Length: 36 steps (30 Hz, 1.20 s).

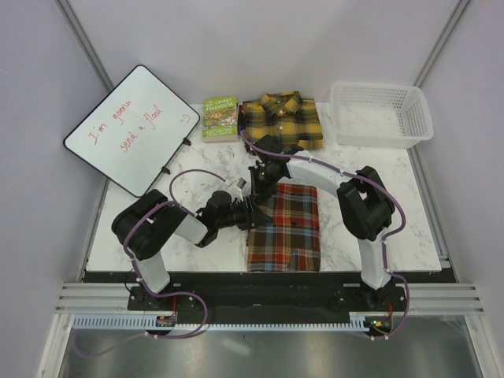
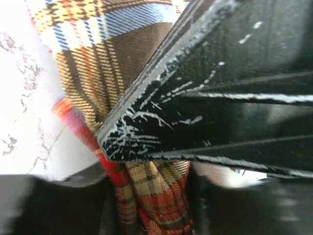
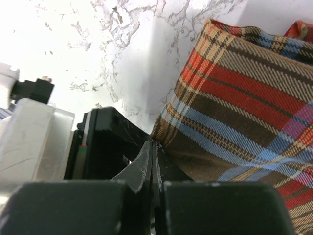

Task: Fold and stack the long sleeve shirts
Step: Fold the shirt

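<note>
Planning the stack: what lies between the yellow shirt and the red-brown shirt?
Top view: only the right arm crosses the marble table between yellow shirt and red-brown shirt.

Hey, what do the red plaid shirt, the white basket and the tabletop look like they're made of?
The red plaid shirt: soft woven cloth, probably cotton flannel; matte, visible weave, creases. The white basket: likely moulded plastic; latticed walls, slight sheen. The tabletop: white marble look with grey veins, possibly printed laminate.

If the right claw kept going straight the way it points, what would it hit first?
The right gripper is shut on the red-brown plaid shirt; just past it, the marble tabletop looks first in line, though depth is unclear.
</note>
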### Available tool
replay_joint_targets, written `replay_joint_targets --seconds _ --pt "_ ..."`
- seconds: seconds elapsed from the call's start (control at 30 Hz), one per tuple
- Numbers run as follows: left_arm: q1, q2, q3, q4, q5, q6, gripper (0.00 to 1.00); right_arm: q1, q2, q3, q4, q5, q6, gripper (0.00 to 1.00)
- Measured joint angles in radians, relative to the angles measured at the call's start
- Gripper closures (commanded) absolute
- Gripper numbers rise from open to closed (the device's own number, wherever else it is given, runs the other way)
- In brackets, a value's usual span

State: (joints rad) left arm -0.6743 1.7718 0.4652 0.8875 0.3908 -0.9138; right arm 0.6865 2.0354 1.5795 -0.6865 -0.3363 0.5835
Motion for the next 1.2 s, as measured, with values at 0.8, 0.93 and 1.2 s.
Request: replay_joint_targets --seconds 0.8,0.93,1.2 --pt "0.208 -0.251 0.494 -1.284 0.089 0.703 0.98 -0.142 -0.34 0.015 0.029 0.181 -0.194 0.02" --pt "0.211 -0.252 0.679 -1.53 0.023 0.899 0.98 -0.217 -0.425 0.006 0.036 0.2 -0.228 0.02" --pt "0.222 -0.111 1.25 -1.851 -0.243 1.257 0.98 -0.279 -0.503 -0.034 0.034 0.222 -0.282 0.02"
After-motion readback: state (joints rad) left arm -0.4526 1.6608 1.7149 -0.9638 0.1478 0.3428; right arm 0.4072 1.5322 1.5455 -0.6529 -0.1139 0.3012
